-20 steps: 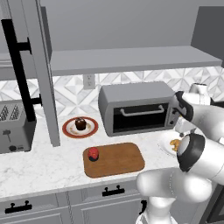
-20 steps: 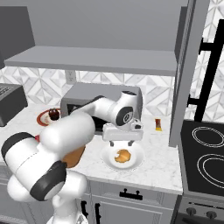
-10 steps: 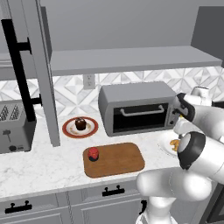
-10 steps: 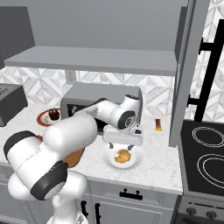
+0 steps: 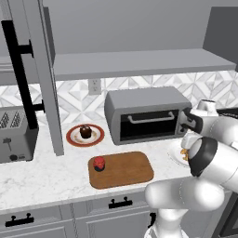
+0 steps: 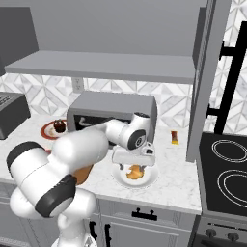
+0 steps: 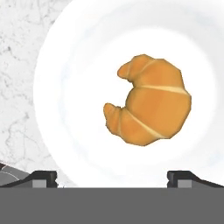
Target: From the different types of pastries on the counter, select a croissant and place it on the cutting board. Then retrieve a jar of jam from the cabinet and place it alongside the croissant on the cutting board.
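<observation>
- Jaws spread wide, nothing between them; two-finger gripper (image 7: 112, 177) hangs over the white round plate (image 7: 57, 65), one dark tip at bottom left and one at bottom right of the hand view.
- Small golden-brown crescent croissant (image 7: 148, 100) lies on that plate, centre-right of the hand view, tips pointing left, not touched by the fingers.
- In the right base view the gripper (image 6: 133, 164) sits just above the croissant (image 6: 135, 171) on the plate (image 6: 144, 181), lower centre of frame.
- In the left base view the croissant (image 5: 184, 153) peeks out as an orange sliver at right-centre, mostly hidden behind the white arm; plate rim (image 5: 174, 153) beside it.
- Flat brown wooden cutting board with rounded corners (image 5: 123, 169) lies lower centre of the left base view, well left of the plate.
- Tiny squat jar with red lid and dark body (image 5: 99, 163) stands upright on the board's left end.
- Dark chocolate-brown cupcake (image 5: 85, 131) sits on a red-rimmed plate (image 5: 74, 138), left of centre, behind the board.
- White marble-patterned counter (image 5: 42, 179) carries all of these; grey drawers with black handles (image 5: 120, 202) below.
- Grey toaster oven (image 5: 144, 116) stands behind the board, centre.
- Silver toaster (image 5: 16, 135) at left edge.
- Tall grey cabinet door with long black handle (image 5: 21, 69) hangs open, upper left; flat grey shelf (image 5: 139, 62) across the top.
- Black stovetop with ring burners (image 6: 226, 169) at right edge of the right base view.
</observation>
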You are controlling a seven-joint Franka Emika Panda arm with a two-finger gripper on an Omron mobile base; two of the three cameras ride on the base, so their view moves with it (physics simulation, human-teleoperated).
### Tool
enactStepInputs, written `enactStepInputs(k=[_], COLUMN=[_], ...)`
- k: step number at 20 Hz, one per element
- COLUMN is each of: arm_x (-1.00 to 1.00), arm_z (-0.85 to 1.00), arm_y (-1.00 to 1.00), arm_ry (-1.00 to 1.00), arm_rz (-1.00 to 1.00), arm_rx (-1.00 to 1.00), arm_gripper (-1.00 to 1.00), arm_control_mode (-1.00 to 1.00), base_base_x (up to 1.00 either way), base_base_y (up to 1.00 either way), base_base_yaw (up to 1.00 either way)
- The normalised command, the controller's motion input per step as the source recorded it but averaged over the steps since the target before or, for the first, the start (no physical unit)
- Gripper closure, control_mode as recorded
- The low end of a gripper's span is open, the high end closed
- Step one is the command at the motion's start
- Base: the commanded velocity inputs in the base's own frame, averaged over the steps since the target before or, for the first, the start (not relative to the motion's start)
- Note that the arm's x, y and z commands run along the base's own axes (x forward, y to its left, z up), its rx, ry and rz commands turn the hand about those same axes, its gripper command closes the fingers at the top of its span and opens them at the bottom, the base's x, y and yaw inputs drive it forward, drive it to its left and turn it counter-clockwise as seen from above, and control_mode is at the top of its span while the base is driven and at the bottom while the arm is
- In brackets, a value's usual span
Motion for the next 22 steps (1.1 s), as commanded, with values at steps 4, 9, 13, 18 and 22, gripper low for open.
enactStepInputs(k=[4,9,13,18,22], arm_x=[0.34,0.11,0.27,0.00,0.00], arm_z=[-0.09,-0.10,-0.96,-0.09,-0.01], arm_y=[-0.04,-0.01,-0.45,-0.15,-0.05], arm_ry=[-0.05,-0.02,0.15,0.00,-0.01], arm_rz=[0.00,0.00,0.00,0.00,-0.01], arm_rx=[0.00,0.00,-0.04,0.03,0.00], arm_gripper=[-1.00,-1.00,-1.00,-1.00,-1.00], arm_control_mode=[-1.00,-1.00,-1.00,-1.00,-1.00], base_base_x=[0.00,0.00,0.00,0.00,0.00], base_base_y=[0.00,0.00,0.00,0.00,0.00], base_base_yaw=[0.00,0.00,0.00,0.00,0.00])
